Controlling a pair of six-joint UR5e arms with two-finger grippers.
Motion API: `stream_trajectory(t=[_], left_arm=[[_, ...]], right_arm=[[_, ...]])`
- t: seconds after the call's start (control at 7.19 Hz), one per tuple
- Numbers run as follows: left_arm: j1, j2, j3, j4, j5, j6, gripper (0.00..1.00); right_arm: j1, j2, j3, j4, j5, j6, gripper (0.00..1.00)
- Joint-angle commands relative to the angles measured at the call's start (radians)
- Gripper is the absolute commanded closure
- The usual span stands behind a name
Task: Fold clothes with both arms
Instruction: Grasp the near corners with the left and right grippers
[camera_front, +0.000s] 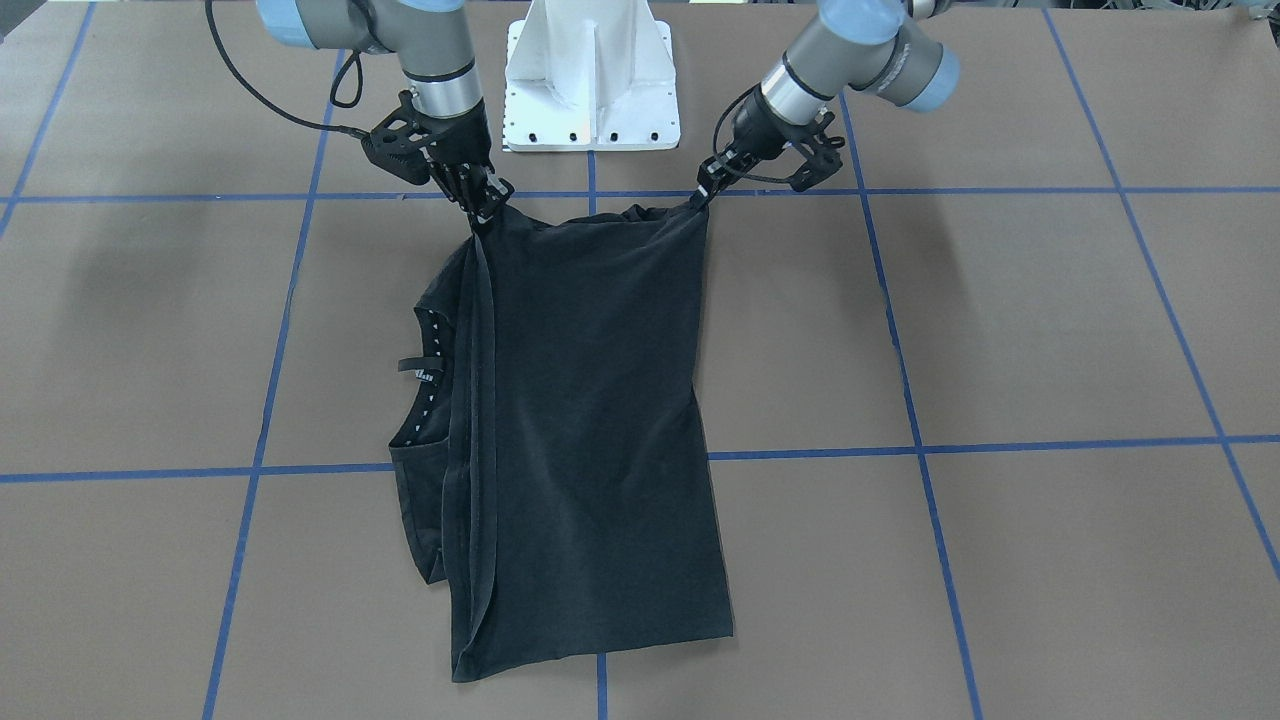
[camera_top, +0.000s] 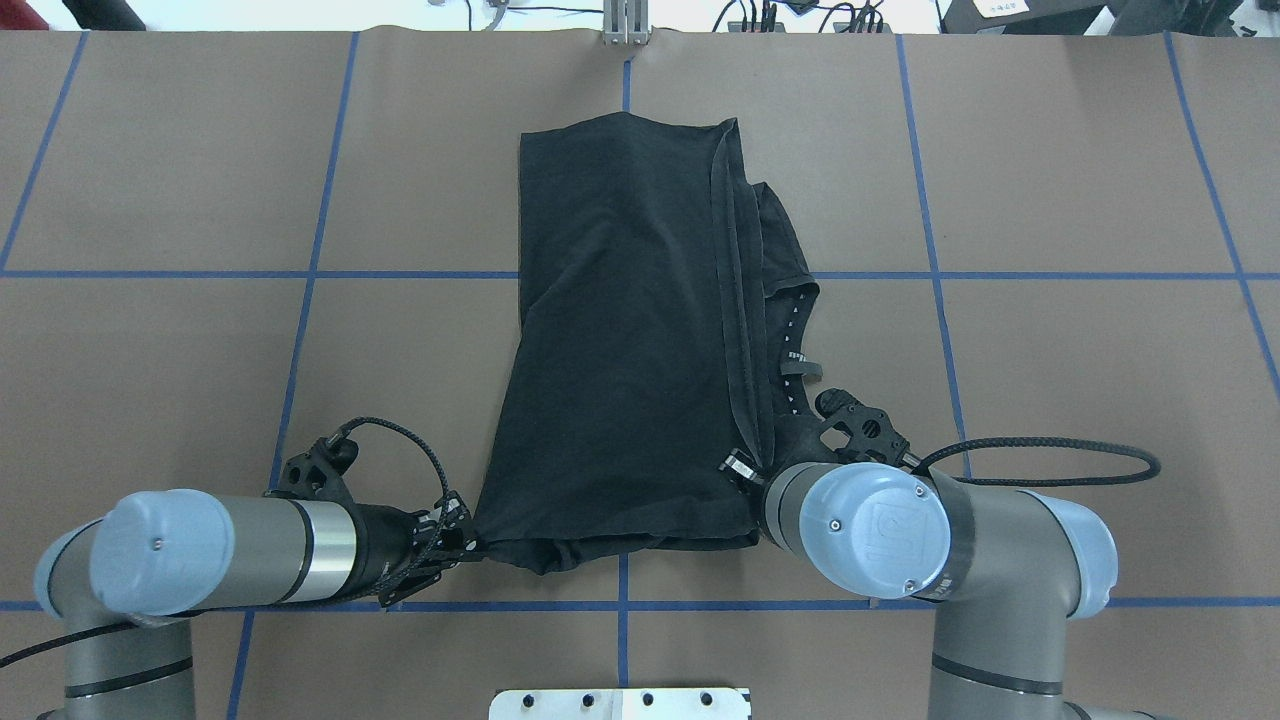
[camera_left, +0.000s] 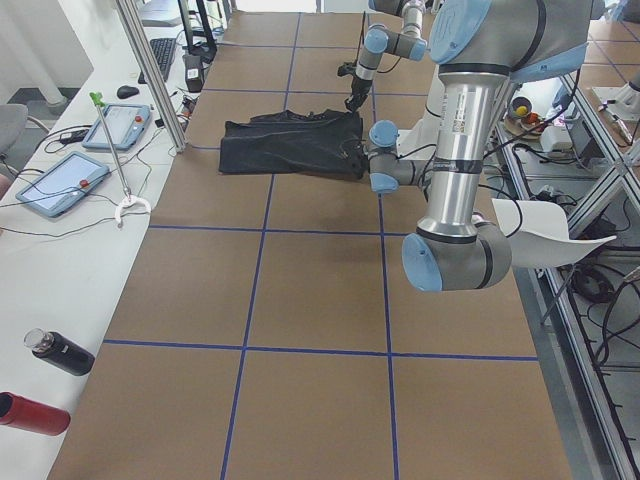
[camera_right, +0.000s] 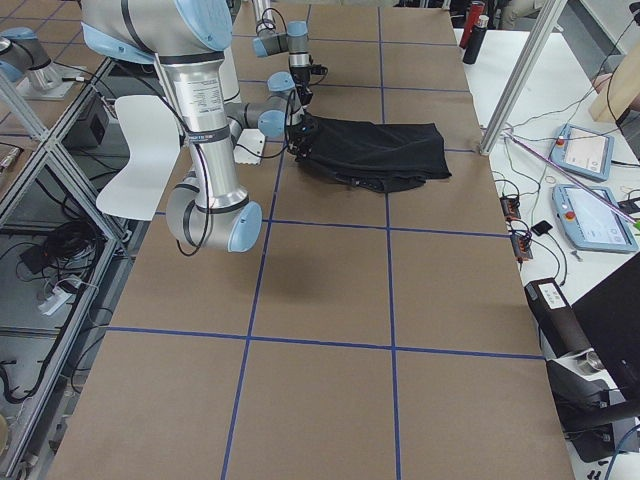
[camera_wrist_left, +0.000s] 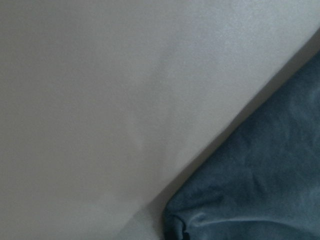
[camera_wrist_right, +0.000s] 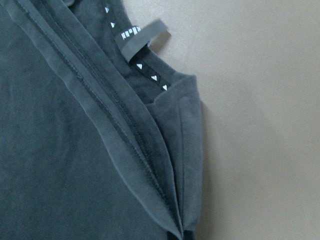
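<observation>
The black T-shirt (camera_front: 590, 400) lies folded lengthwise on the brown table, its chest graphic hidden. It also shows in the overhead view (camera_top: 620, 330) and both side views (camera_left: 290, 145) (camera_right: 375, 150). The neck opening with white-marked tape (camera_top: 790, 340) (camera_wrist_right: 145, 70) shows on my right side. My left gripper (camera_top: 465, 535) (camera_front: 705, 195) is shut on the shirt's near corner on my left. My right gripper (camera_top: 745, 470) (camera_front: 490, 210) is shut on the near corner on my right, at the stacked hems (camera_wrist_right: 150, 175). The edge between them is pulled slightly taut. The left wrist view shows only cloth (camera_wrist_left: 260, 185) and table.
The white pedestal base (camera_front: 590, 80) stands just behind the grippers. Blue tape lines (camera_top: 300, 300) grid the table. A side bench holds tablets (camera_left: 60, 182), bottles (camera_left: 60, 352) and an aluminium post (camera_left: 150, 70). A black cable (camera_top: 1050, 460) loops beside my right arm.
</observation>
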Motion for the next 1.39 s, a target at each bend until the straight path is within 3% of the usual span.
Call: stream_trajectory(t=[0.0,0.83,0.97,1.11,1.25], left_arm=[[0.03,0.035,-0.09,0.002,-0.003,-0.025,1.0],[0.069,0.09,-0.313,0.013,0.009,-0.105,1.0],[0.053,0.08,-0.379,0.095,0.005,-0.108,1.0],[-0.026,0.043,-0.413,0.203,-0.004,-0.092,1.0],[-0.124,-0.035,-0.376,0.261,-0.024,-0.034,1.0]], right_arm=[[0.003,-0.012,0.06,-0.004,0.011,0.0,1.0],[0.007,-0.114,0.256,-0.003,0.157,0.074,1.0],[0.025,-0.116,0.292,-0.003,0.183,0.075,1.0],[0.134,-0.095,0.284,0.0,0.273,0.084,1.0],[0.303,-0.037,0.217,0.0,0.419,0.092,1.0]])
